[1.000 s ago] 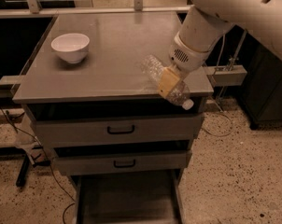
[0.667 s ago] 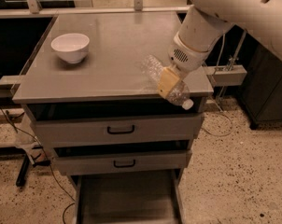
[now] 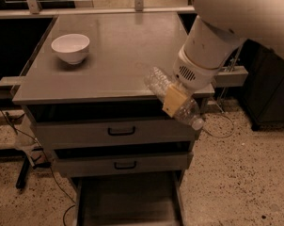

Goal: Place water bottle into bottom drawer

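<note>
My gripper (image 3: pixel 176 99) hangs from the white arm at the cabinet's front right corner, shut on the water bottle (image 3: pixel 157 82). The bottle is clear and crinkled and lies tilted in my grip, its white cap (image 3: pixel 198 124) pointing down and right past the top's front edge. It is held just above the edge of the grey cabinet top (image 3: pixel 114 55). The bottom drawer (image 3: pixel 128 199) is pulled out below, a shallow grey tray with a bare floor, lying below and left of the bottle.
A white bowl (image 3: pixel 70 47) stands at the back left of the cabinet top. The two upper drawers with black handles (image 3: pixel 122 131) are closed. Cables run over the speckled floor (image 3: pixel 236 182) on both sides. A dark cabinet stands at right.
My gripper and the bottle have shifted slightly forward at the cabinet's front right corner. Nothing else moved.
</note>
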Tool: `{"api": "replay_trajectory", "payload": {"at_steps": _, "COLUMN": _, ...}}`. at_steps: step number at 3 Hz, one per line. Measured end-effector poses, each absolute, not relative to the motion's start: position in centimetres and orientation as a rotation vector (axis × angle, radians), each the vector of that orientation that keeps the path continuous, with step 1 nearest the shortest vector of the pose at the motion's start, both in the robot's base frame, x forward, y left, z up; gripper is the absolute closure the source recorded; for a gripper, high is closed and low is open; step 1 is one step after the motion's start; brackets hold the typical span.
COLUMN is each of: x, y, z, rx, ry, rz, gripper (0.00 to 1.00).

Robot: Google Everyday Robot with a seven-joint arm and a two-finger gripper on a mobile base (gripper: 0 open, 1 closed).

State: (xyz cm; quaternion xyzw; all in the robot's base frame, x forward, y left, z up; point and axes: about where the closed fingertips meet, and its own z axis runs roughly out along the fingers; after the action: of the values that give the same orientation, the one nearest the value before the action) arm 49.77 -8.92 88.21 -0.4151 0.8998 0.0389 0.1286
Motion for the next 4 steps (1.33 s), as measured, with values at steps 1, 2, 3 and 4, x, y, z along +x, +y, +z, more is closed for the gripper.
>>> {"api": "replay_trajectory", "payload": {"at_steps": 1, "x": 44.8, "y": -8.8, "z": 84.8, "rx": -1.184, "ry": 2.72, "rz": 0.165, "gripper": 1.0}}
{"api": "replay_trajectory", "payload": {"at_steps": 2, "x": 44.8, "y": -8.8, "z": 84.8, "rx": -1.184, "ry": 2.721, "rz": 0.165, "gripper": 1.0}}
{"api": "replay_trajectory", "payload": {"at_steps": 3, "x": 42.5, "y": -8.1, "z": 81.1, "rx": -1.14, "ry": 2.778, "rz": 0.284, "gripper": 1.0}}
{"api": "replay_trajectory", "payload": {"at_steps": 4, "x": 39.0, "y": -6.8, "z": 75.0, "rx": -1.067, "ry": 2.861, "rz": 0.438, "gripper": 1.0}}
